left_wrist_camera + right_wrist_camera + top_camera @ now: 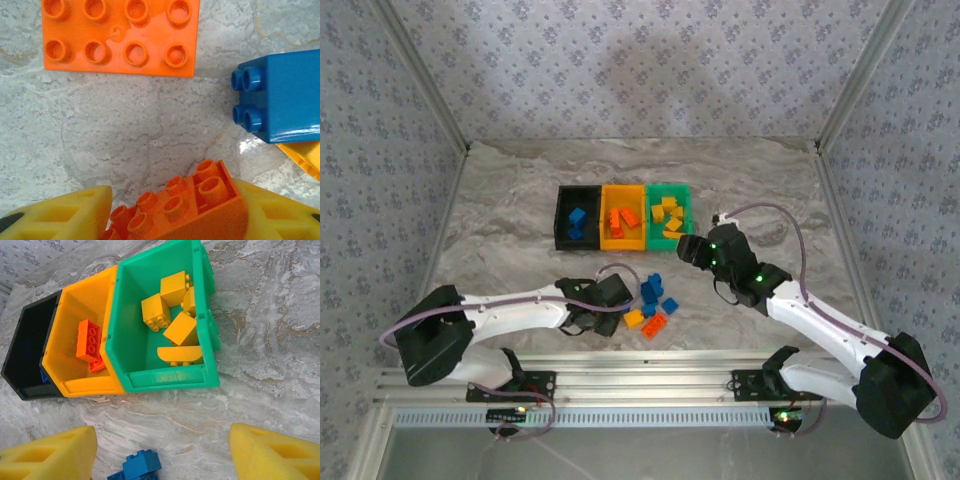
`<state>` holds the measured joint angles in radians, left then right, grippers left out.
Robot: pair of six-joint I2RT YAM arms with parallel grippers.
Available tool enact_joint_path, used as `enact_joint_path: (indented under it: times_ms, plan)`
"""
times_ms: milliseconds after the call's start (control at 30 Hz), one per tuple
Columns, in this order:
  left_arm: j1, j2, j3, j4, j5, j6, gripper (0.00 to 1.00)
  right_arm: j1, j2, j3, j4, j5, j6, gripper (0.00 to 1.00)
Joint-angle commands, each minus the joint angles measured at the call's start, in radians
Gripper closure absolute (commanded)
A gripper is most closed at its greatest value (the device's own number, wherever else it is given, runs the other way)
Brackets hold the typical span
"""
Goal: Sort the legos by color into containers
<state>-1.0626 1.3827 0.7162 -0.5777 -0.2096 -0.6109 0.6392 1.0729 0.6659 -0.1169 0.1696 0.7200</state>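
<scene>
Yellow foam fingers [75,210] of the left gripper [172,220] are pinching an orange-red curved brick [200,210], its long axis lying slantwise across the gap. Ahead of this gripper, beyond the loose bricks [655,300], the orange-yellow bin [623,243] is sitting. The right gripper [164,440] is hovering spread and empty, nearer the bins, just before the green bin [170,380].

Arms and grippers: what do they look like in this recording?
Both the left arm and right arm have white links between black joint housings, with a thin lilac cable looping along each. Small green lights glow on the right arm's wrist. The left gripper and right gripper carry blunt yellow fingers with moulded triangular recesses.
</scene>
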Motion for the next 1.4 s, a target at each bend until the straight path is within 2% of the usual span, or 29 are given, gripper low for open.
enact_joint_path:
  times_ms: [0, 200, 367, 633, 867, 933, 1033, 1133, 1267, 1367]
  plan:
    - [-0.008, -0.042, 0.018, -0.043, -0.021, -0.013, 0.56, -0.009, -0.024, -0.011, -0.015, 0.018, 0.020, 0.28]
    - [0.008, -0.068, 0.130, -0.089, -0.075, 0.040, 0.55, -0.014, -0.040, -0.017, -0.018, 0.020, 0.023, 0.28]
    - [0.103, -0.002, 0.261, -0.043, -0.080, 0.133, 0.55, -0.018, -0.051, -0.024, -0.020, 0.019, 0.027, 0.28]
    - [0.286, 0.301, 0.598, 0.040, -0.069, 0.250, 0.55, -0.030, -0.060, -0.031, -0.045, 0.017, 0.030, 0.28]
    - [0.350, 0.551, 0.880, -0.013, -0.118, 0.276, 0.54, -0.039, -0.077, -0.038, -0.065, -0.008, 0.029, 0.27]
    - [0.364, 0.597, 0.935, -0.028, -0.122, 0.274, 0.48, -0.041, -0.076, -0.038, -0.073, -0.033, 0.026, 0.26]
    - [0.368, 0.631, 0.992, -0.044, -0.109, 0.268, 0.29, -0.037, -0.070, -0.042, -0.076, -0.078, 0.020, 0.24]
    - [0.364, 0.616, 1.018, -0.045, -0.088, 0.259, 0.20, -0.032, -0.056, -0.048, -0.080, -0.101, 0.015, 0.24]
    - [0.347, 0.523, 0.997, -0.022, -0.055, 0.241, 0.09, -0.020, -0.025, -0.052, -0.068, -0.119, 0.009, 0.24]
    - [0.314, 0.385, 0.900, 0.042, -0.034, 0.226, 0.03, 0.006, 0.031, -0.038, -0.041, -0.143, -0.009, 0.24]
